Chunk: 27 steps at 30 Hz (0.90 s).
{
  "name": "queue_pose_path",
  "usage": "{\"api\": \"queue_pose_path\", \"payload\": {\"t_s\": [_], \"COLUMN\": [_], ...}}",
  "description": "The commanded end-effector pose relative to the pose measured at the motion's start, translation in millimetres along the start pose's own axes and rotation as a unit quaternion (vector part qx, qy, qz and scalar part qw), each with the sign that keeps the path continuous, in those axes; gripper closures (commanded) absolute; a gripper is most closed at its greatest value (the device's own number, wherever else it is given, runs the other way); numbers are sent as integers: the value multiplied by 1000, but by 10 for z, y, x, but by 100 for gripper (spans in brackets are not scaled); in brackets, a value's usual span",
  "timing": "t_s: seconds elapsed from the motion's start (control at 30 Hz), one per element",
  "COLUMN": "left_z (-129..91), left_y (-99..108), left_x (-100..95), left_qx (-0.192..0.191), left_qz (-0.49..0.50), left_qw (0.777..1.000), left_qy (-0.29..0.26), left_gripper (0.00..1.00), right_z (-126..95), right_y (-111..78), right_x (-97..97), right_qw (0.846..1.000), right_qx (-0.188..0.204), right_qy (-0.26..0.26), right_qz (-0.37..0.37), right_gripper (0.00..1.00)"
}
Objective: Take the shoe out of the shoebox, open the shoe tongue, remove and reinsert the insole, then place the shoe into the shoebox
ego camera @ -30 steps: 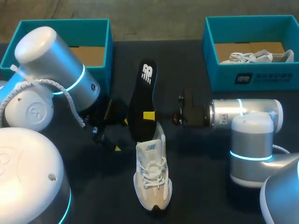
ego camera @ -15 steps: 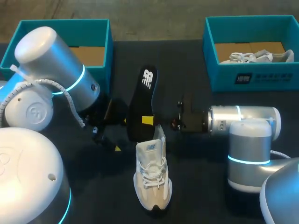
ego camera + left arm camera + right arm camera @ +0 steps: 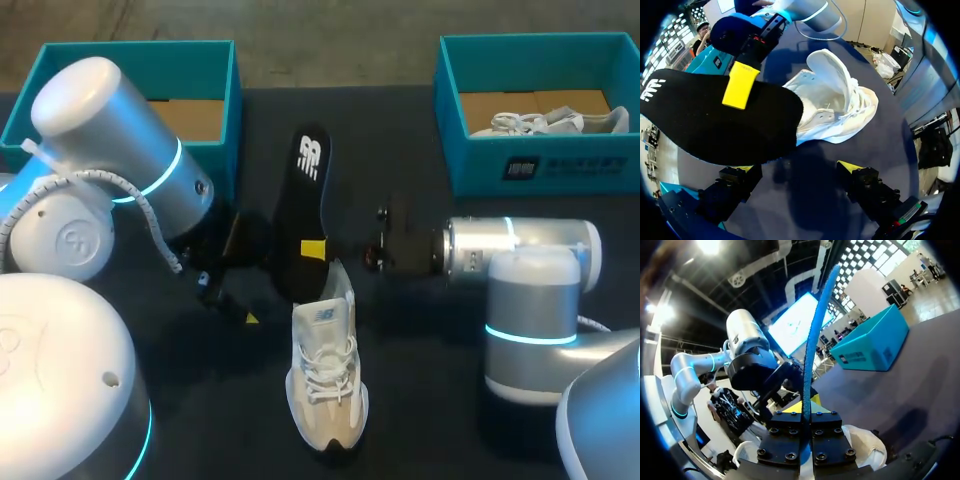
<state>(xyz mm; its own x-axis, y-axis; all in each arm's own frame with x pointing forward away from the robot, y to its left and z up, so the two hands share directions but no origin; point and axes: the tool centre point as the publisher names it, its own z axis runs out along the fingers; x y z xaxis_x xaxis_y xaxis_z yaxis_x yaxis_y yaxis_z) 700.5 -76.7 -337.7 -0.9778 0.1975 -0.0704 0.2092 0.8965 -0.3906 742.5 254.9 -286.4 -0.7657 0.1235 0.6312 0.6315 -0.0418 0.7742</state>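
A black insole [image 3: 303, 195] hangs tilted above the table, its toe end just behind the white shoe [image 3: 326, 372]. My right gripper [image 3: 313, 250] is shut on the insole near that end, with one yellow fingertip across its top face. In the right wrist view the insole [image 3: 813, 335] shows edge-on as a thin blue strip clamped in the gripper [image 3: 807, 427]. In the left wrist view the insole [image 3: 710, 122] sits ahead of my open left gripper [image 3: 796, 169], which holds nothing. The shoe [image 3: 835, 105] lies on its sole beyond, tongue pulled up. In the head view, my left gripper [image 3: 258, 290] is low beside the insole.
A teal shoebox [image 3: 222, 75] stands at the back left behind my left arm. A second teal shoebox [image 3: 530, 165] at the back right holds another white shoe [image 3: 545, 122]. Dark tabletop [image 3: 420, 400] lies around the shoe.
My right gripper with the insole dipped slightly toward the shoe, then rose and shifted a little left. The left arm and the shoe stayed still.
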Motion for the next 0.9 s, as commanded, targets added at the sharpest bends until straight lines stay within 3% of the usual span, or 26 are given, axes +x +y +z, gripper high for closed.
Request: {"api": "queue_pose_path", "payload": {"t_s": [0.03,0.4,0.9], "left_z": [4,4,4], "left_y": [-4,-4,-4], "left_x": [7,7,7], "left_qx": [-2,-2,-2], "left_qz": [0,0,0], "left_qw": [1000,1000,1000], "left_qy": [-1,-1,-1], "left_gripper": [0,0,0], "right_z": [-10,-169,-375], "right_y": [114,218,122], "right_x": [1,-53,-98], "right_qw": [1000,1000,998], "right_qx": [17,29,29], "right_qy": [-1,6,52], "right_qz": [2,11,-11], "right_gripper": [100,100,100]}}
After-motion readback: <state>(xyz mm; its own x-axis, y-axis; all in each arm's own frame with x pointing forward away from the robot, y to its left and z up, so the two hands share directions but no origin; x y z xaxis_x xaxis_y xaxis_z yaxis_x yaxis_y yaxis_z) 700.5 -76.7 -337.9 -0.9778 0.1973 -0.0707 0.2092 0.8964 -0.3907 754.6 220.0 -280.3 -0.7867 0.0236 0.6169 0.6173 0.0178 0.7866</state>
